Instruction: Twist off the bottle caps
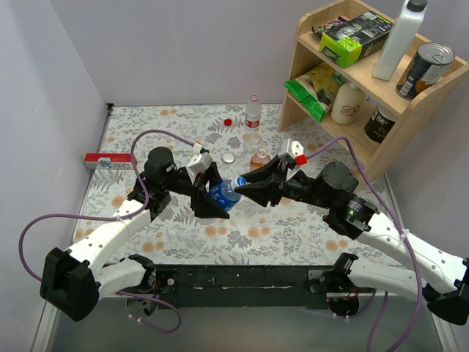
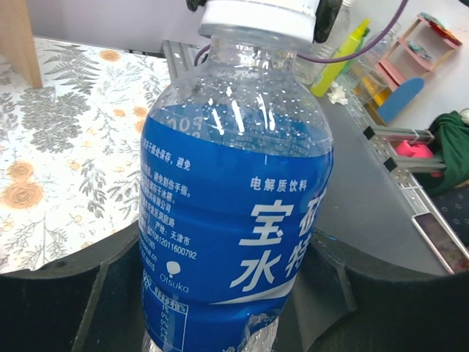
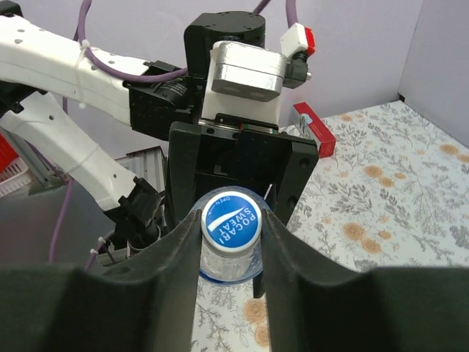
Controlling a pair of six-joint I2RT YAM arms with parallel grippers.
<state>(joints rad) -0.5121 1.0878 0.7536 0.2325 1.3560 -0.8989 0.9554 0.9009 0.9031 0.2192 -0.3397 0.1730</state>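
My left gripper (image 1: 212,196) is shut on the blue-labelled bottle (image 1: 223,193), holding it tilted above the table; the bottle fills the left wrist view (image 2: 234,220). Its bluish-white cap (image 3: 230,220) sits between my right gripper's (image 3: 230,233) fingers, which press on both sides of it. In the top view the right gripper (image 1: 245,186) meets the bottle's neck. A red cap (image 1: 228,122) and a silver-white cap (image 1: 229,156) lie loose on the table. The red-labelled clear bottle (image 1: 253,110), the squat clear bottle (image 1: 251,139) and the orange-liquid bottle (image 1: 259,157) stand behind.
A wooden shelf (image 1: 366,110) at the back right holds a tall white bottle (image 1: 399,37), a can (image 1: 423,70), a cream bottle (image 1: 347,103) and snack packets. A red box (image 1: 102,160) lies at the left wall. Walls close the left and back.
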